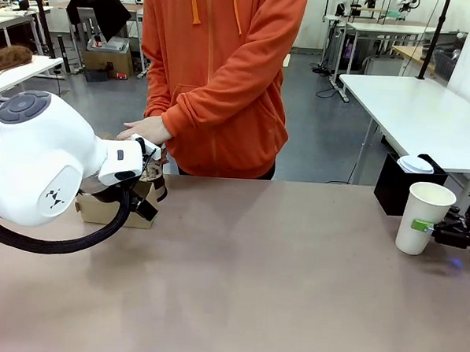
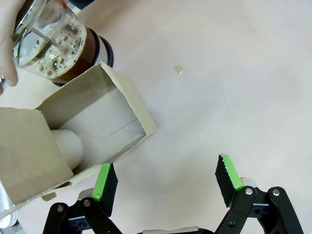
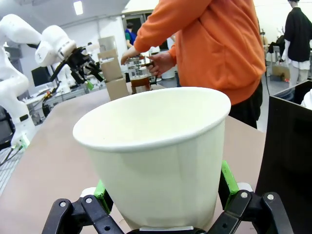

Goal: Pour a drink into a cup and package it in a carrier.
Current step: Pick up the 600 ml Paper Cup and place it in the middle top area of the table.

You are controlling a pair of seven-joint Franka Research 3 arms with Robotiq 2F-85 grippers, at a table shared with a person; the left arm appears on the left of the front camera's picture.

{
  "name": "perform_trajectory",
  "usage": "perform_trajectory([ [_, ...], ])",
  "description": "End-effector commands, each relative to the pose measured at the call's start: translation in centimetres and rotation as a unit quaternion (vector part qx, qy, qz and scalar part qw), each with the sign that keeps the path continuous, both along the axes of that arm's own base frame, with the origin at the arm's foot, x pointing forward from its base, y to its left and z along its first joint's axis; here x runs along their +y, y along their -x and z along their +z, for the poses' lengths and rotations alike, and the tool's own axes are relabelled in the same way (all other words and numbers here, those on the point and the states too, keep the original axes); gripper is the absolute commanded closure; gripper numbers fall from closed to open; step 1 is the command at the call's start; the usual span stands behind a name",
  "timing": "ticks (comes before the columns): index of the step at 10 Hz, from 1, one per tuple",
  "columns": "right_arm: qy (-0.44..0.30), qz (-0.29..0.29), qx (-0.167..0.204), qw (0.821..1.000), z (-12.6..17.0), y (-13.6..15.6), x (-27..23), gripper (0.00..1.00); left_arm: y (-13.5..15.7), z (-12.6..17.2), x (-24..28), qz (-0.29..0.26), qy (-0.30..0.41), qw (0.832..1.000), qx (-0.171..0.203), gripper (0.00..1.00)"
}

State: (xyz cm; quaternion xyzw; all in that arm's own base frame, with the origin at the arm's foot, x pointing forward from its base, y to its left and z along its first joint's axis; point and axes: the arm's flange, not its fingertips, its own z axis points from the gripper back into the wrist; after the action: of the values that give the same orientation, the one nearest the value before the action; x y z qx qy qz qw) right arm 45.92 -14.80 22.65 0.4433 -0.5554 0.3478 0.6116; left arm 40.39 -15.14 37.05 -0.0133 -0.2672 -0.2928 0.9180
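- The table (image 1: 253, 287) is spreading tan and flat between the robot and a person (image 1: 216, 80) in an orange hoodie, who is standing at the far edge.
- The left arm (image 1: 42, 162) is reaching in from the left side and is covering much of the carrier in the front view.
- The carrier (image 2: 97, 126), a brown cardboard box with an open pocket, is sitting on the table's far left part, in front of the person.
- The left gripper (image 2: 165, 173) is hanging over the table just beside the carrier's open end, with its 2 green-padded fingers spread wide and holding nothing.
- The jug (image 2: 53, 41), clear glass, is sitting just behind the carrier's far wall, and the person's hand (image 2: 6, 48) is gripping it.
- The drink (image 2: 80, 58), dark brown with foam on top, is filling the lower part of the jug.
- The cup (image 1: 424, 217), tall, white and without a lid, is standing upright near the table's right edge, well apart from the carrier.
- The right gripper (image 3: 164, 187) is pinching the cup low on its sides, 1 green pad pressing on each side.
- A black box (image 1: 396, 188) is standing just behind the cup, with white lids in its open top.
- A small droplet (image 2: 179, 69) is lying on the table near the jug.
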Motion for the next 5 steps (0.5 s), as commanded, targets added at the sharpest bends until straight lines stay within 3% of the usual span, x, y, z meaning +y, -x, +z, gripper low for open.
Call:
perform_trajectory([
  [1, -0.005, -0.013, 0.012, 1.000, 0.46, -0.29, -0.31, 0.19, 0.02, 0.01, 0.01, 0.000, 0.000, 1.000, 0.000, 0.00],
  [5, 0.000, 0.000, 0.001, 1.000, -0.02, 0.04, -0.09, 0.16, 0.02, 0.01, 0.01, 0.000, 0.000, 1.000, 0.000, 0.00],
])
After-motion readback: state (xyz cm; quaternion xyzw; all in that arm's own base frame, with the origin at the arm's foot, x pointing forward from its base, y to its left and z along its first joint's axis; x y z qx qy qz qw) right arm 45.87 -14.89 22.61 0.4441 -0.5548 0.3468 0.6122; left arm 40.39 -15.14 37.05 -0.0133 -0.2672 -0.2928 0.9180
